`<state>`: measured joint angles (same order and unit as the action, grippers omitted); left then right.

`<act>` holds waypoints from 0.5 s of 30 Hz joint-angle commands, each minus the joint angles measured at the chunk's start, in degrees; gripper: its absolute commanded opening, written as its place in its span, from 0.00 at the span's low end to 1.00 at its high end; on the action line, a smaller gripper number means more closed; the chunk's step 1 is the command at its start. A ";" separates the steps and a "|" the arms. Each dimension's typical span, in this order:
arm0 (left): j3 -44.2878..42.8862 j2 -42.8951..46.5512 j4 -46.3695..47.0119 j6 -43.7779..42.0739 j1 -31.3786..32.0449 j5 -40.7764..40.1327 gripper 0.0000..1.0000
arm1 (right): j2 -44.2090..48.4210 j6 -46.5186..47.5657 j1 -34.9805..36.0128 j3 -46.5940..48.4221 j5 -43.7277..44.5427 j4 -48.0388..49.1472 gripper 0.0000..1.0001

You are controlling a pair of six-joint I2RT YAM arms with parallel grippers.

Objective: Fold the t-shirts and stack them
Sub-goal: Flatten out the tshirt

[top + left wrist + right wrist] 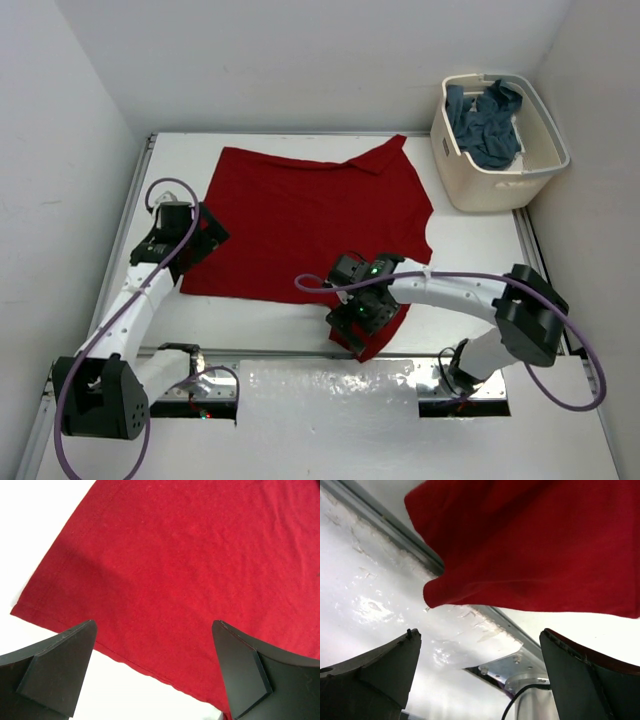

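Left gripper [200, 238], left of frame: jaws wide apart, holding nothing, over the left edge of the red t-shirt [300, 220]. In the left wrist view the stitched hem runs diagonally just ahead of the fingertips.

Shirt lies flat mid-table. Its long axis looks left-right, with the hem at left and the sleeves probably at right, so it points right.

Right gripper [358, 318], lower centre: jaws spread and empty. The shirt's near-right sleeve corner is just above and ahead of the jaws in the wrist view, at the table's near rail. The right arm is nearer that corner.

Upper right: blue-grey t-shirt [488, 125] crumpled in the laundry basket [480, 190].
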<state>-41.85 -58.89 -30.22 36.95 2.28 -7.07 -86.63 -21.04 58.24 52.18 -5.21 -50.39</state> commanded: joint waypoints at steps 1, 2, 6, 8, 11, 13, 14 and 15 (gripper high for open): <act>-0.35 -0.34 0.59 0.49 0.18 -0.93 1.00 | 5.84 -0.67 -2.93 0.38 3.45 0.38 0.99; 0.01 -0.95 1.82 0.58 0.18 -0.06 1.00 | 6.90 -0.93 -4.52 -0.58 2.76 2.47 0.99; 0.54 -4.29 6.65 0.58 0.18 2.58 1.00 | 9.29 0.55 -16.37 -4.11 2.03 7.23 0.99; 0.45 -6.92 10.51 1.28 0.18 3.03 1.00 | 8.15 0.91 -19.81 -4.28 3.89 10.99 0.99; -0.08 -11.66 15.53 1.28 0.18 5.40 1.00 | 4.82 1.61 -27.02 -4.72 -0.14 15.57 0.99; -0.78 -14.39 18.07 1.46 0.18 4.88 1.00 | 2.88 1.18 -31.92 -6.38 -1.20 19.70 0.99; -1.83 -18.84 18.78 1.37 0.00 4.44 1.00 | 0.52 0.83 -35.09 -6.48 -3.38 24.94 0.99; -2.27 -18.89 18.79 1.20 0.00 4.43 1.00 | -0.81 1.00 -35.12 -6.48 -3.40 24.99 0.99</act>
<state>-41.76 -73.97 -17.78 37.85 2.26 -3.33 -83.74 -20.34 27.20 46.54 -5.50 -34.79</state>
